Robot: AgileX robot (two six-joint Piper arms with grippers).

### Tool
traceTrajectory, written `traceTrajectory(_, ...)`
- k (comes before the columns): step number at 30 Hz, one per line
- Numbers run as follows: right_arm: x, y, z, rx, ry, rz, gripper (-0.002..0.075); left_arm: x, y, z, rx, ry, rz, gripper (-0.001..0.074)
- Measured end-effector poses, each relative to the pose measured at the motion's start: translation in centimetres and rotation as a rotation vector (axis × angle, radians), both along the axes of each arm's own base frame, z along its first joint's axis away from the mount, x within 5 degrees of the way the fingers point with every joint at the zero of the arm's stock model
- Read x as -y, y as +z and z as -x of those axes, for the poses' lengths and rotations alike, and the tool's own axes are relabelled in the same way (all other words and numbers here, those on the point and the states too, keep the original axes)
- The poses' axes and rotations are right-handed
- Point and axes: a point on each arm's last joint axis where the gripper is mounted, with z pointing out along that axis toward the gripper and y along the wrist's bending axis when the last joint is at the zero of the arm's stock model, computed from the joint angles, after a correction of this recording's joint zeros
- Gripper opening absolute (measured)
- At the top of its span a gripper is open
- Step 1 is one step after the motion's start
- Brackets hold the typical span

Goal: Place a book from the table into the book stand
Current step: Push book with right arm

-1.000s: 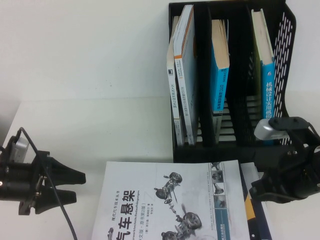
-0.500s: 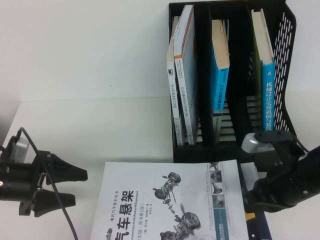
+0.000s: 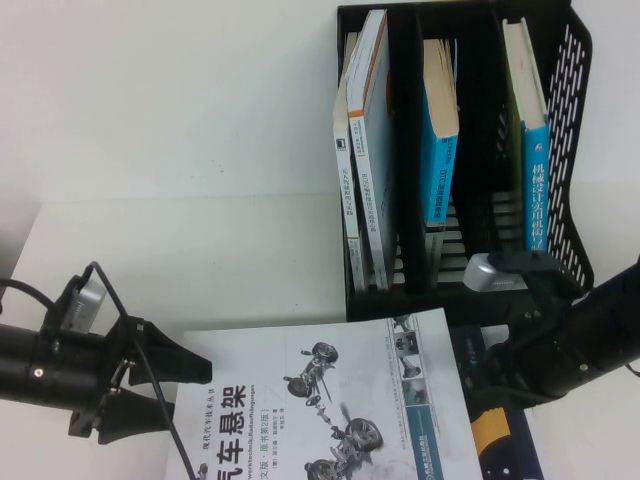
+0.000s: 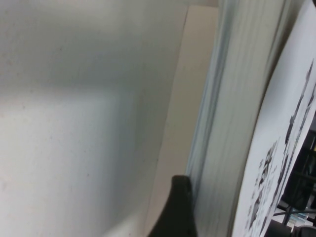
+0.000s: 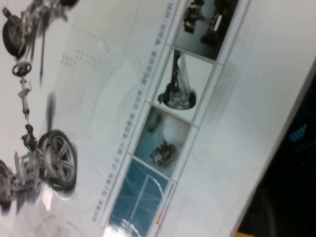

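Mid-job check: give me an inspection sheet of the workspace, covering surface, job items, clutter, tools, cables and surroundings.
Surface: white table, bare at its far left.
Job's things: the book lies flat at the near edge; the book stand stands upright behind it, holding books in all three compartments.
Clutter: a dark book with orange graphic lies under the white book's right edge.
Grippers: left tool open at the book's left edge, one finger beside the page block; right tool shut, over the book's right edge.
Cables: black cable loops over the left arm.
Surroundings: plain white wall, nothing else seen.
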Motion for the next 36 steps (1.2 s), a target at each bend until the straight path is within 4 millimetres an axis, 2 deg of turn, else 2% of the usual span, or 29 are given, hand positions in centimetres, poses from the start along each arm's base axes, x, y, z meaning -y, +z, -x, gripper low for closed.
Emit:
traceTrajectory(8, 0.0, 0.0, 0.0, 0.005, 0.009, -0.002, 0.0006, -0.1, 0.0, 0.0, 0.018, -0.011, -0.004, 0.0593)
traceTrajectory(12, 0.0, 0.0, 0.0, 0.006, 0.009, -0.004, 0.0006, -1.0, -0.3, -0.3, 0.010, 0.039, 0.019, 0.0580)
traceTrajectory(16, -0.1, 0.0, 0.0, 0.007, 0.012, -0.005, 0.0006, -1.9, -0.9, -0.5, -0.011, 0.085, 0.037, 0.0529)
traceTrajectory(20, -0.1, 0.0, 0.0, 0.006, 0.008, -0.010, 0.0006, -1.9, -1.7, -0.7, -0.038, 0.092, 0.049, 0.0456)
traceTrajectory(23, -0.1, 0.0, 0.0, 0.007, 0.012, -0.009, 0.0006, -1.9, -2.7, -0.7, -0.067, 0.092, 0.056, 0.0430)
traceTrajectory(32, -0.1, 0.0, 0.0, 0.005, 0.006, -0.017, 0.0006, -1.9, -3.0, -0.9, -0.081, 0.110, 0.069, 0.0421)
traceTrajectory(36, -0.2, 0.0, -0.1, 0.003, -0.002, -0.023, 0.0006, -1.1, -3.0, -0.9, -0.083, 0.087, 0.071, 0.0428)
